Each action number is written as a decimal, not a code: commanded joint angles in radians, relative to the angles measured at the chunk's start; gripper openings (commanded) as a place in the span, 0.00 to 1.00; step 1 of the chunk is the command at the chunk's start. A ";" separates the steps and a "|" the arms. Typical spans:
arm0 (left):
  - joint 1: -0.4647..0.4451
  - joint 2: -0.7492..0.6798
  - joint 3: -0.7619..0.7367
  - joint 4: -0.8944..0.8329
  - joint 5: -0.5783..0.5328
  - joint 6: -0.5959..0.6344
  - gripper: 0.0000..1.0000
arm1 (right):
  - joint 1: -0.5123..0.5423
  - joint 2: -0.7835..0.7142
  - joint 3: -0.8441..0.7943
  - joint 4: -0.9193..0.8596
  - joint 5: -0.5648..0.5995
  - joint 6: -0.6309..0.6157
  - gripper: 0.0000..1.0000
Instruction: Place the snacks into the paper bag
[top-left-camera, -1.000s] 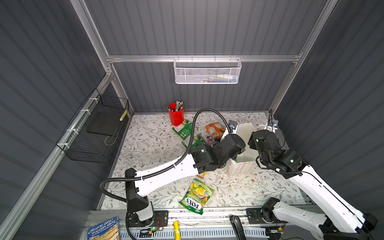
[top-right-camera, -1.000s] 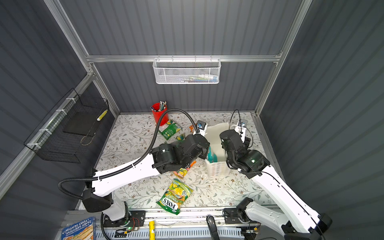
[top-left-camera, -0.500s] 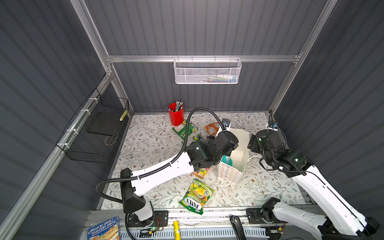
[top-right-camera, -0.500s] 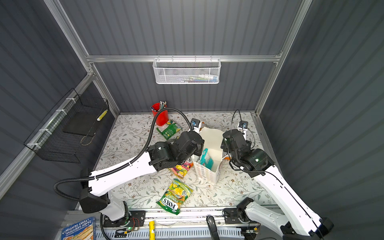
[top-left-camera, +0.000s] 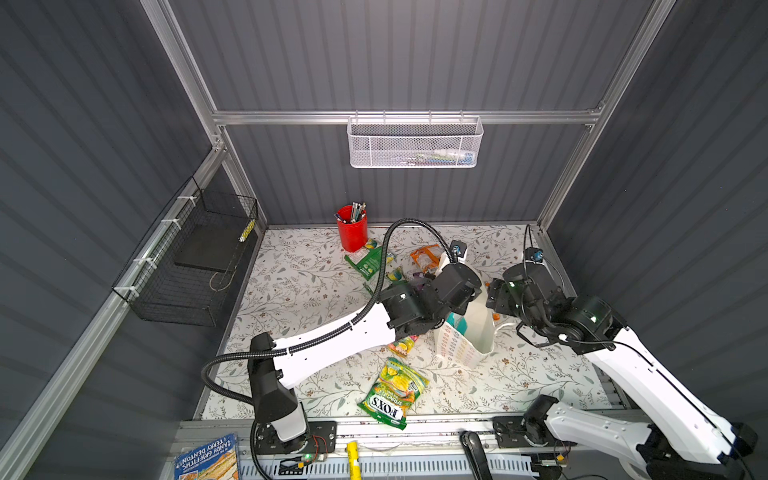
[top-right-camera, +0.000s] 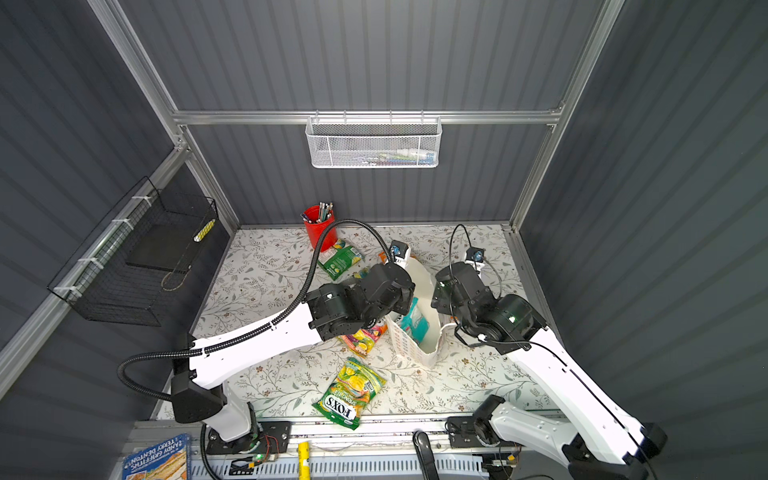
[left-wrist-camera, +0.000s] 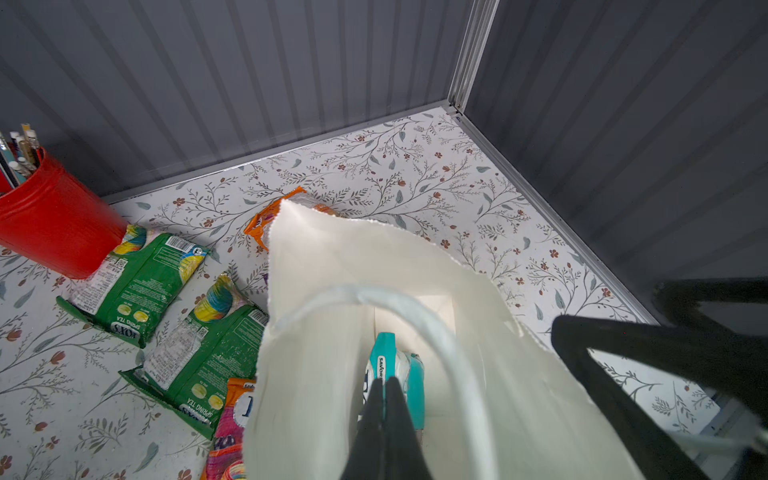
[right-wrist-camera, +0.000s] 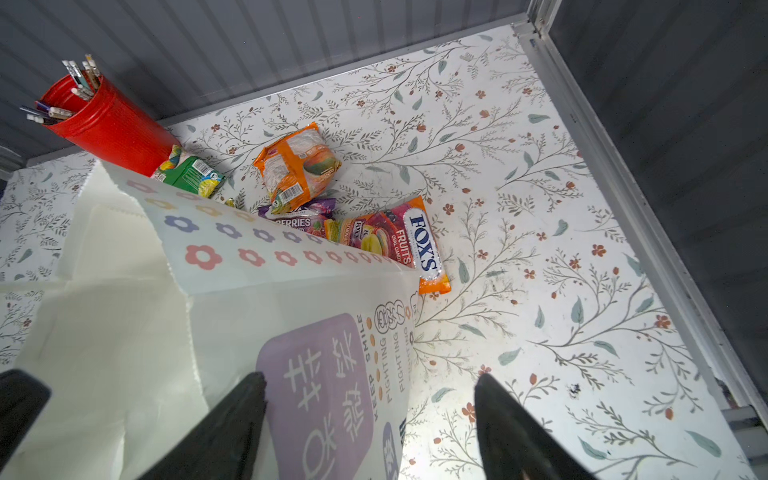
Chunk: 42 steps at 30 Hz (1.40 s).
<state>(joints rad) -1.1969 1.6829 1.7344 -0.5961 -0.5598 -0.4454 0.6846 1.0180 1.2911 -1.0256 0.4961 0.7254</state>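
Paper bag (left-wrist-camera: 316, 270), left fingers (left-wrist-camera: 370, 419) shut at its mouth above teal packet (left-wrist-camera: 409, 370), right fingers (right-wrist-camera: 232, 424) spread wide alongside

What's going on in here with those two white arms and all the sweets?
They are packing snacks. The left arm's pincer is shut above a flat teal snack packet, which lies down inside the tall white paper bag. The right pincer is open beside the bag's printed wall. Other packets lie on the flowered table outside the bag, among them a green-and-yellow FOX'S packet near the front edge.
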 joint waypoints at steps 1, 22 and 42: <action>-0.001 0.009 0.031 0.014 0.017 0.008 0.00 | 0.004 -0.014 0.037 -0.038 -0.032 0.008 0.82; 0.000 -0.002 0.022 0.019 0.012 0.014 0.00 | 0.003 0.010 -0.016 -0.052 -0.027 0.049 0.66; -0.001 0.017 0.021 0.039 0.036 0.013 0.00 | -0.041 0.089 0.141 -0.155 -0.040 0.132 0.72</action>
<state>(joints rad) -1.1969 1.6836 1.7340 -0.5735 -0.5369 -0.4454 0.6472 1.0985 1.3796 -1.1324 0.4667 0.8322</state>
